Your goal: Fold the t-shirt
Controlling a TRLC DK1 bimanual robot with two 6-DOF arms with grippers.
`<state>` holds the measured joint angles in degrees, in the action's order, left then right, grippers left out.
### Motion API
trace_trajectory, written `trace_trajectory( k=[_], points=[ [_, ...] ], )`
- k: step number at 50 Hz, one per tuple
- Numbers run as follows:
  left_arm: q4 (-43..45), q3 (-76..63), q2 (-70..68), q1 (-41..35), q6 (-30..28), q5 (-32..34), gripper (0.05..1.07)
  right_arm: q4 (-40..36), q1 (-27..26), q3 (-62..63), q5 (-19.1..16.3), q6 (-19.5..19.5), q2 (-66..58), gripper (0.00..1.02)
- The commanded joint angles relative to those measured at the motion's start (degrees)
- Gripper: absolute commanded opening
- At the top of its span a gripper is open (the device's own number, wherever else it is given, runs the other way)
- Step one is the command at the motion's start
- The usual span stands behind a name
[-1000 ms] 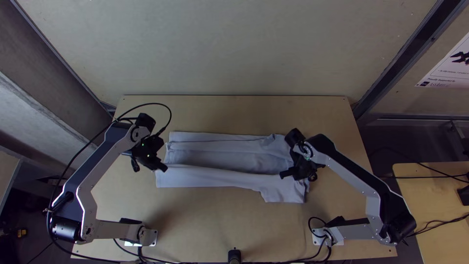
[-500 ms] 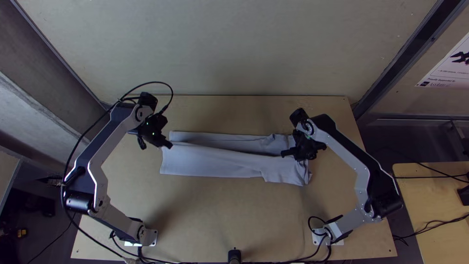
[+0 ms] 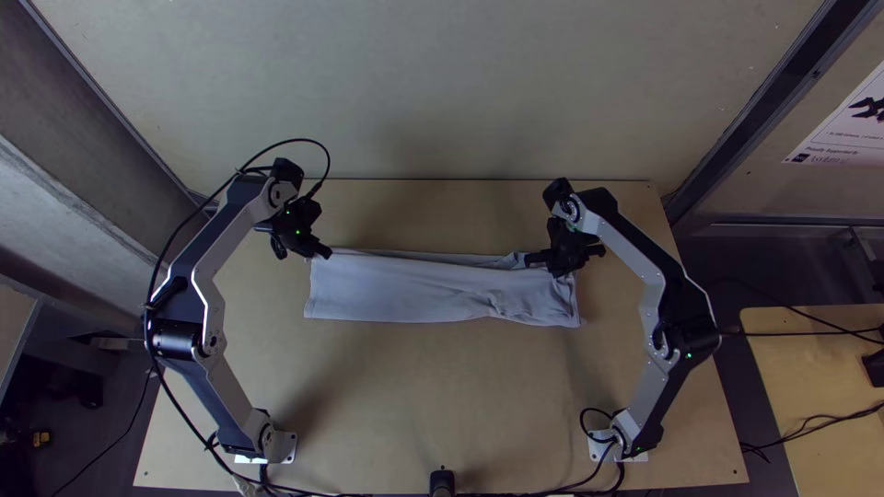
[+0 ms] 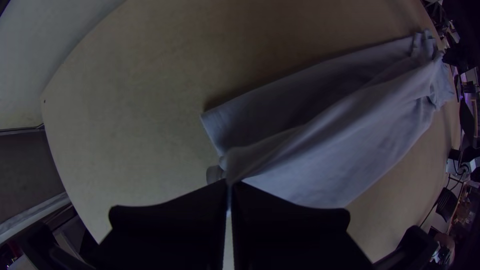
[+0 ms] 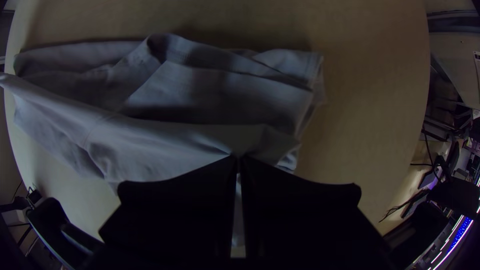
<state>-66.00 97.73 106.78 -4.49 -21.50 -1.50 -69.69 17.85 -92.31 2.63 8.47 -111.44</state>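
Observation:
The pale grey t-shirt (image 3: pixel 433 290) lies as a long narrow folded strip across the table, its near layer drawn up over the far one. At the strip's left end my left gripper (image 3: pixel 327 252) holds the upper edge. My right gripper (image 3: pixel 532 260) has the same edge near the right end. In the left wrist view the left gripper (image 4: pixel 230 187) is shut on a pinch of t-shirt (image 4: pixel 320 150). The right wrist view has the right gripper (image 5: pixel 238 162) shut on a raised edge of t-shirt (image 5: pixel 150 145), with layers and a seam beyond it.
Bare wooden table (image 3: pixel 433 396) lies between the t-shirt and the arms' bases, and a narrower strip of it behind the t-shirt. A pale wall panel (image 3: pixel 442 83) rises at the back. Cables (image 3: pixel 175 405) run beside the left arm.
Both grippers have moved up the picture, toward the table's far edge, carrying the near layer of the t-shirt along. That layer now covers most of the far one, and its near edge has shifted away.

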Motion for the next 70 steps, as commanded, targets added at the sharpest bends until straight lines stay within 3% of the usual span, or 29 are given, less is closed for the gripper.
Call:
trace_trajectory(
  k=[1, 5, 9, 13, 16, 18, 22, 23, 24, 29, 37, 45, 53, 59, 70],
  points=[
    [0.6, 1.0, 2.0, 0.3, 0.2, -0.1, 0.09, 1.0, -1.1, -2.2, 1.2, -0.9, -3.3, 0.03],
    [1.4, 0.8, 3.0, 0.2, 0.9, -0.1, 0.28, 2.8, -2.1, -3.1, 1.7, -0.9, -5.0, 0.03],
    [1.5, 0.4, 4.0, -0.1, 0.8, -0.3, 0.63, 6.0, -3.1, -3.7, 2.6, -1.1, -6.1, 0.04],
    [1.6, -0.4, 4.2, -0.3, 0.8, -0.3, 0.91, 6.6, -3.3, -4.8, 3.9, -1.6, -7.2, 0.23],
    [1.8, -1.1, 4.1, -0.3, 0.9, 0.1, 1.02, 6.6, -3.3, -5.2, 4.7, -3.3, -7.7, 0.46],
    [3.2, -1.8, 3.8, -0.3, 0.9, 0.5, 1.02, 5.9, -3.2, -5.8, 5.6, -3.5, -8.0, 0.63],
    [6.4, -3.4, 1.9, 0.0, 0.9, 1.9, 1.02, 5.0, -3.2, -5.7, 7.6, -3.5, -7.4, 0.87],
    [7.0, -3.5, 1.4, 0.2, 1.0, 2.0, 1.02, 4.9, -3.3, -5.8, 8.0, -3.5, -7.1, 0.98],
    [7.3, -3.6, 1.1, 0.4, 1.1, 2.5, 1.02, 4.7, -3.4, -5.8, 8.4, -3.5, -6.7, 1.0],
    [7.8, -3.6, -0.3, 1.6, 2.2, 4.0, 1.02, 3.7, -3.6, -6.5, 9.6, -3.4, -4.9, 1.0],
    [7.0, -4.3, -2.9, 5.7, 3.0, 11.8, 1.02, 3.2, -4.0, -7.4, 10.9, -2.7, -1.3, 1.0],
    [8.3, -8.2, -5.8, 10.3, 3.5, 18.9, 1.02, 3.1, -6.1, -11.1, 10.7, 0.5, 1.7, 0.99],
    [10.0, -13.2, -8.4, 15.7, 3.0, 29.1, 1.02, 3.1, -7.7, -14.4, 8.3, 2.2, 4.2, 0.99],
    [10.0, -15.9, -8.4, 18.6, 3.3, 33.8, 1.02, 3.1, -8.6, -16.4, 4.7, 3.7, 5.7, 0.99],
    [12.8, -22.6, -8.1, 22.2, 4.1, 41.8, 1.02, 3.1, -9.9, -21.9, 1.6, 5.9, 6.8, 0.99]
  ],
)
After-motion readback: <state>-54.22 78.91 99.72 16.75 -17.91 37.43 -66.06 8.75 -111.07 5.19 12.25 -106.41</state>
